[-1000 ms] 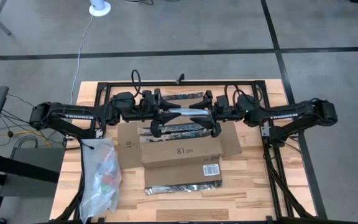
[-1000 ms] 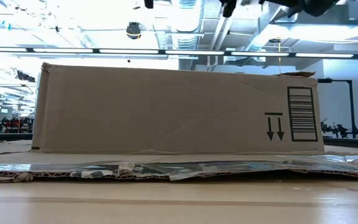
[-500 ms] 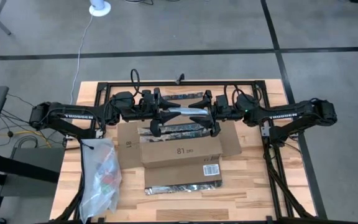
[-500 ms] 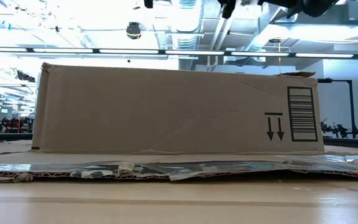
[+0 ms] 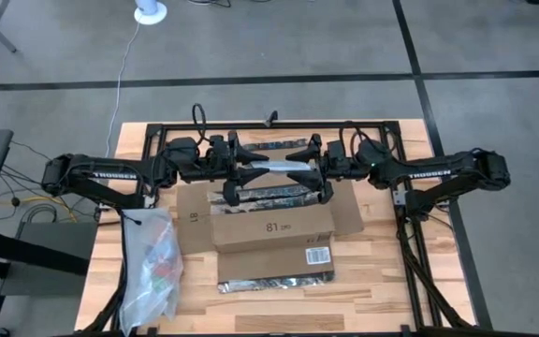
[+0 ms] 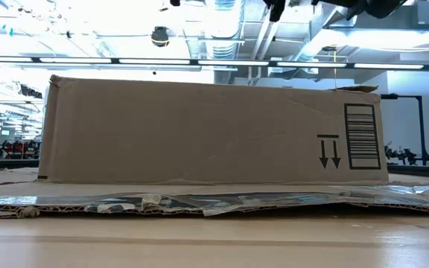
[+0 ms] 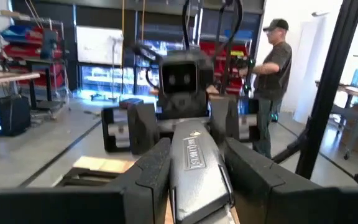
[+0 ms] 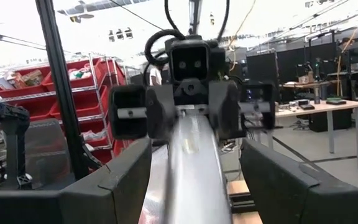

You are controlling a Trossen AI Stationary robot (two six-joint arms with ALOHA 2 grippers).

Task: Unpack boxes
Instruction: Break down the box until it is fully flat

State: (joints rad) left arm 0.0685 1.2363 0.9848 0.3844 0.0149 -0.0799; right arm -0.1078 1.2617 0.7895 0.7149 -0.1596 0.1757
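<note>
I have the left pincer point(image 5: 241, 169) clamped on, and the right pincer point(image 5: 309, 169) open around, one silver utility knife, lifted above the opened cardboard box point(image 5: 271, 227) mid-table; setting it down remains.

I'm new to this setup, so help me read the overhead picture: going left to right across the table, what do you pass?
Clear plastic bag → cardboard box → white barcode label on it.

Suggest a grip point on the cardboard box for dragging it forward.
Probably the cardboard box near wall: pinch its top edge from straight above, one of the fingers inside. It stands upright with that edge free, while the flaps lie flat on the table, harder to get under.
</note>
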